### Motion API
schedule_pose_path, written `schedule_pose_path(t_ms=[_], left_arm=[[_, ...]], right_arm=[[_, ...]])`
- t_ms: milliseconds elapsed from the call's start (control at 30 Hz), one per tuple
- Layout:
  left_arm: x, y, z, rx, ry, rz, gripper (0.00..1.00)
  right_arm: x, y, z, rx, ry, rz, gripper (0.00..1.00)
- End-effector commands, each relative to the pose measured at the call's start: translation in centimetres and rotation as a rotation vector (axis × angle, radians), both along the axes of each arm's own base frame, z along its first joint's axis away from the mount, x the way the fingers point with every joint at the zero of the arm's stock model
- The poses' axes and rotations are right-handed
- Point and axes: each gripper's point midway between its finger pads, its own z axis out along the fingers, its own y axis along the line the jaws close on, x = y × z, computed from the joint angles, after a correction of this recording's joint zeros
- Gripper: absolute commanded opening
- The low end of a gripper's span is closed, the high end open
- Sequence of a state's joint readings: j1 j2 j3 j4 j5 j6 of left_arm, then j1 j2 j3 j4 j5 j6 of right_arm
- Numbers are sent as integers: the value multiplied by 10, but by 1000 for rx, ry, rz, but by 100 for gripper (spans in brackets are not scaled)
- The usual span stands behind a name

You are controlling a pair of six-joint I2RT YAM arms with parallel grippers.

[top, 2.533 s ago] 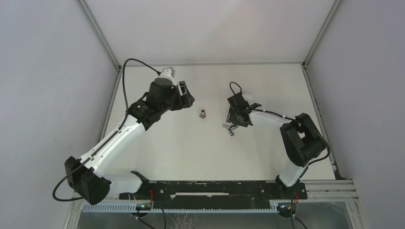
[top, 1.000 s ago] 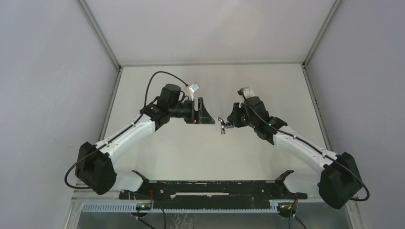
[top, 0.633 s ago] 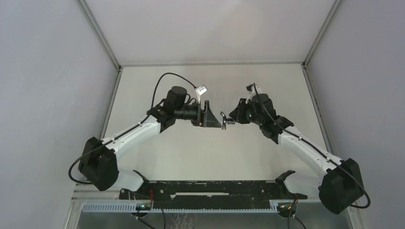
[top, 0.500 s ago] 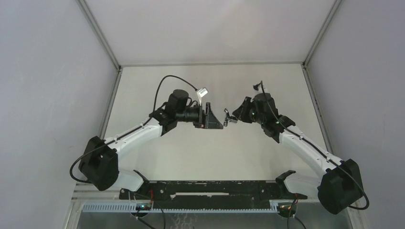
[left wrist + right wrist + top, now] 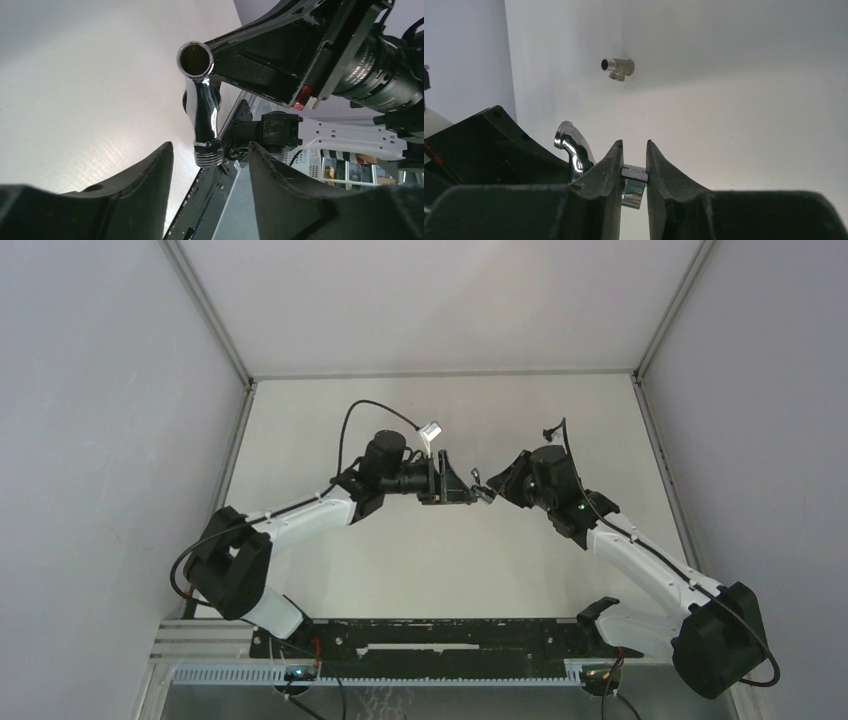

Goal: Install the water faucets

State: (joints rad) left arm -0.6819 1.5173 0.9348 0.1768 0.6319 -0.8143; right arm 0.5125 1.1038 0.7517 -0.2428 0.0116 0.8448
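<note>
Where the two arms met above the middle of the counter (image 5: 450, 560), the right tool (image 5: 633, 150) was clamped narrowly on a small flat part of the chrome tap piece (image 5: 202, 115), holding it clear of the surface. The left tool (image 5: 210, 148) faced it from the left. Its jaws stood apart on either side of the tap's threaded end, with a gap on both sides and nothing gripped. The grey stub (image 5: 618, 67) stood upright on the counter, apart from the tap piece and touched by neither tool.
</note>
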Motion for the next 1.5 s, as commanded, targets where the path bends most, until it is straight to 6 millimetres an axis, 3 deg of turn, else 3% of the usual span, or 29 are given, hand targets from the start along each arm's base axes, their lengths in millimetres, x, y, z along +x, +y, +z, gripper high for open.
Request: schedule_pose_path(t_ms=[0, 200, 500, 567, 667, 700, 733, 800, 900, 967, 1067, 1300, 1467], left_arm=[[1, -8, 8, -27, -24, -24, 56], [-1, -9, 0, 4, -13, -54, 44], [1, -15, 6, -7, -12, -60, 36], [2, -16, 6, -9, -9, -61, 29], [2, -17, 8, 3, -20, -77, 2], [3, -16, 8, 20, -33, -87, 0], [1, -15, 9, 35, -46, -105, 0], [-5, -10, 12, 62, -71, -152, 0], [-13, 0, 27, 66, -153, -247, 0], [-23, 12, 32, 101, -181, -326, 0], [-38, 30, 40, 148, -256, -437, 0], [-76, 62, 66, 169, -418, -605, 0], [-86, 69, 80, 146, -484, -618, 0]], right_arm=[[8, 6, 29, 83, -79, -28, 0], [5, 7, 26, 93, -69, -32, 0], [4, 7, 27, 92, -75, -38, 0], [4, 7, 28, 92, -77, -36, 0], [2, 10, 32, 90, -99, 3, 0], [-2, 14, 36, 104, -105, 42, 0], [-4, 13, 40, 107, -117, 64, 7], [-9, 12, 51, 109, -160, 120, 37], [-29, 18, 84, 147, -294, 334, 62], [-59, 33, 104, 175, -402, 580, 65], [-86, 38, 118, 186, -469, 747, 67], [-114, 32, 143, 118, -704, 884, 72], [-118, 35, 152, 144, -745, 924, 85]])
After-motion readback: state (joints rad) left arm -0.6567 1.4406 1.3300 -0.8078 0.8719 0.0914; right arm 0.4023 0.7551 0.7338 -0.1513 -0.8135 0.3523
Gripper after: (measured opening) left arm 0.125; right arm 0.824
